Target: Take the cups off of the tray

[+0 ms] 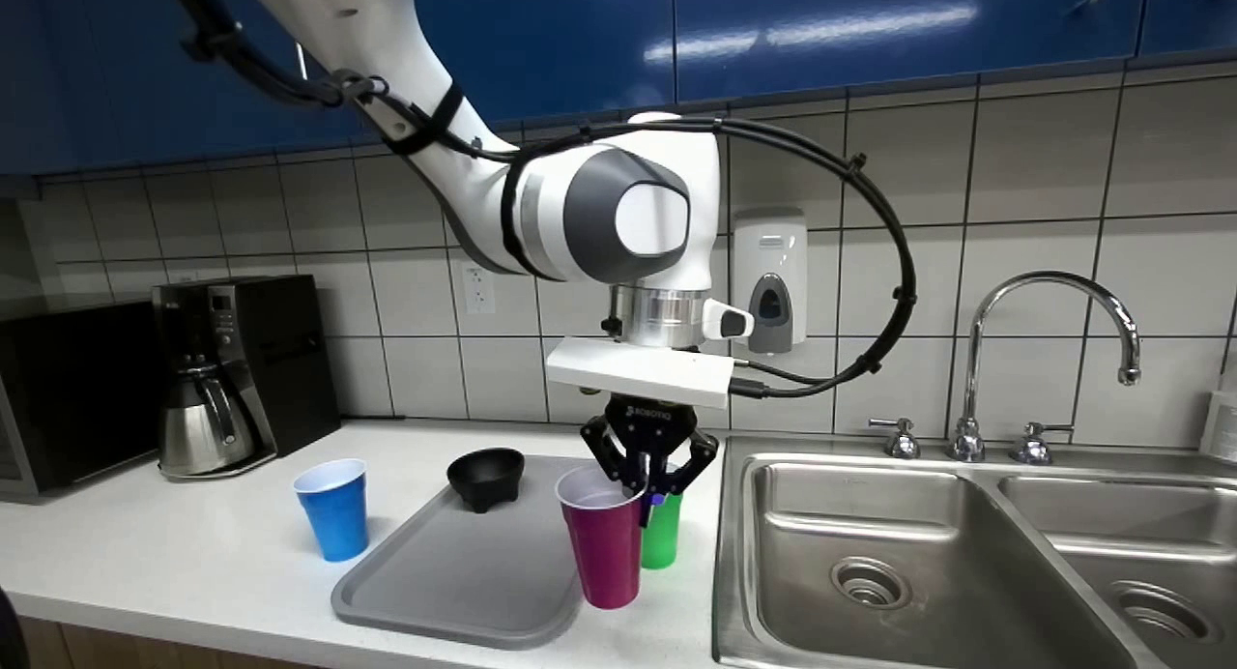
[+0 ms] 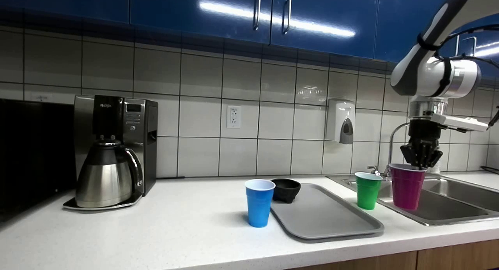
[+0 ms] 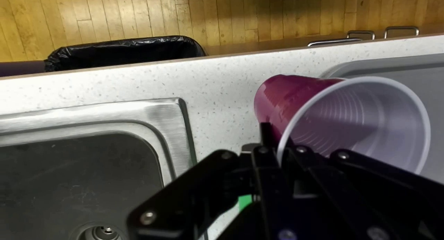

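My gripper [image 1: 646,503] is shut on the rim wall of the magenta-pink cup [image 1: 604,558], one finger inside and one outside. The cup is upright over the counter strip between tray and sink; I cannot tell if its base touches. It also shows in the wrist view [image 3: 277,97]. The green cup [image 2: 368,192] stands on the counter between tray and sink, mostly hidden behind the gripper in the wrist view [image 3: 244,200]. The blue cup [image 2: 259,205] stands on the counter beside the tray. The black bowl [image 1: 485,478] sits on the grey tray [image 1: 464,577] at its far corner.
The steel sink [image 1: 739,553] with its faucet [image 1: 974,360] adjoins the counter strip. A coffee maker with a steel pot [image 2: 107,176] stands at the far end. A soap dispenser [image 1: 770,282] hangs on the wall. A black-lined bin [image 3: 125,54] is below the counter edge.
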Available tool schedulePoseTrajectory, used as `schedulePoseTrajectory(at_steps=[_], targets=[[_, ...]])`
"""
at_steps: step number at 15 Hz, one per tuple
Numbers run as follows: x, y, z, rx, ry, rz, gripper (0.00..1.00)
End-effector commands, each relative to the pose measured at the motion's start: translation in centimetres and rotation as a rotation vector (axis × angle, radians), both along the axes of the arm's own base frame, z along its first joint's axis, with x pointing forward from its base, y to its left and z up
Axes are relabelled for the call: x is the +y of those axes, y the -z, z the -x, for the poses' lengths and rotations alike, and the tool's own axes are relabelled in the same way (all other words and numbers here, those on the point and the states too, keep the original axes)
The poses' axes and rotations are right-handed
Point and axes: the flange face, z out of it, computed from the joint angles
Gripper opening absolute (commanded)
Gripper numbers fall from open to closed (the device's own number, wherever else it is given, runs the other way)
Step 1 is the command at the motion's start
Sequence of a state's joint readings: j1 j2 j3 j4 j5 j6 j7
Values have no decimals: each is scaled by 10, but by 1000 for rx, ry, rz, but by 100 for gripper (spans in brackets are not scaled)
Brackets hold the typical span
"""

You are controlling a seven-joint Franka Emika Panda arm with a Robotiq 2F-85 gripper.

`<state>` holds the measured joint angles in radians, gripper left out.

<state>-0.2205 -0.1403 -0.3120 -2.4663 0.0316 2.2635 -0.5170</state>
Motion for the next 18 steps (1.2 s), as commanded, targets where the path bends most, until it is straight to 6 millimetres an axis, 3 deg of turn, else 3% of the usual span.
schedulePoseTrajectory(at_steps=[1, 10, 18], targets=[[-9, 15, 0, -7, 35, 41, 1], [-15, 53, -21, 1, 70, 69, 1], [-15, 59, -28, -8, 75, 75, 1]])
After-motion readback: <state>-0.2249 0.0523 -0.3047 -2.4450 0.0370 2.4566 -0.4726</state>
